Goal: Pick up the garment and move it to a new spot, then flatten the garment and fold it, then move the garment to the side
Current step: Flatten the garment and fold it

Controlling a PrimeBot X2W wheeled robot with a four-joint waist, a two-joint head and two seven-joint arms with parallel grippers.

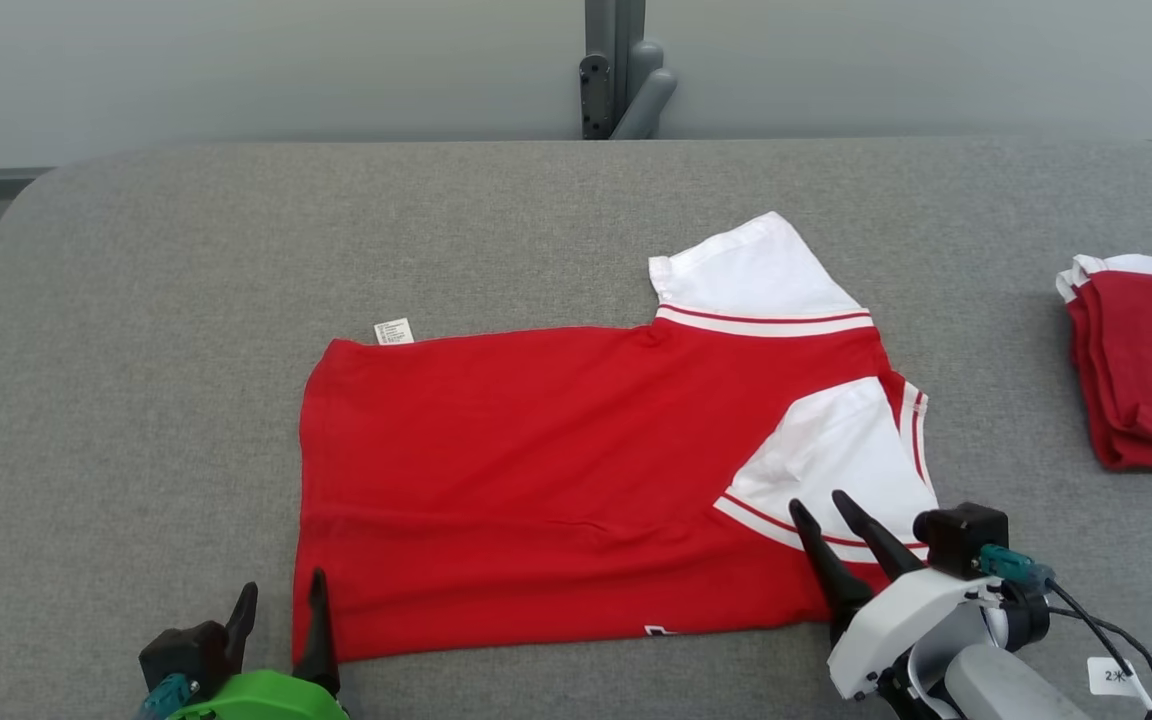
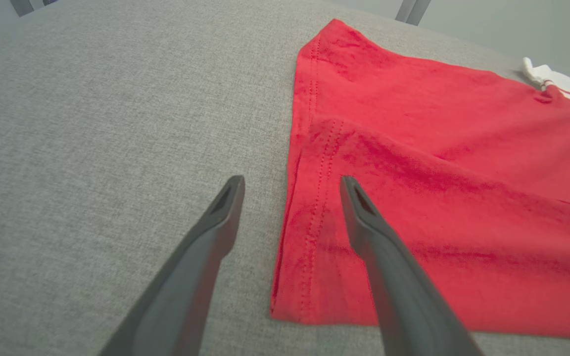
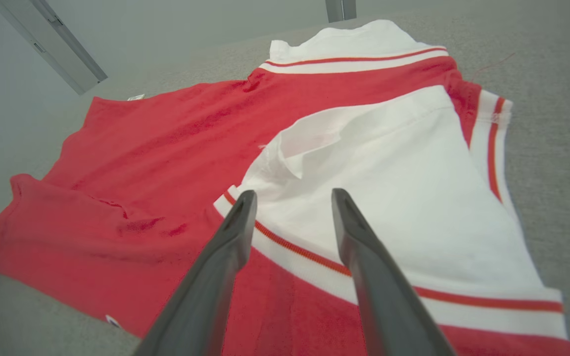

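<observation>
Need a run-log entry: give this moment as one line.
shirt: partly folded, flat on table | left claw: open, astride hem | right claw: open, above white sleeve | second shirt: folded, far right

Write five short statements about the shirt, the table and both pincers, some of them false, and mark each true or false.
1. The red shirt with white sleeves lies on the grey fabric-covered table. True.
2. The left pincer is shut on the shirt's hem. False: it is open, one finger over the table, the other over the hem.
3. The right pincer is open over a white sleeve. True.
4. A folded pile of red garments sits at the table's left edge. False: it sits at the right edge in the head view.
5. A small white label sticks out at the shirt's far edge. True.
</observation>
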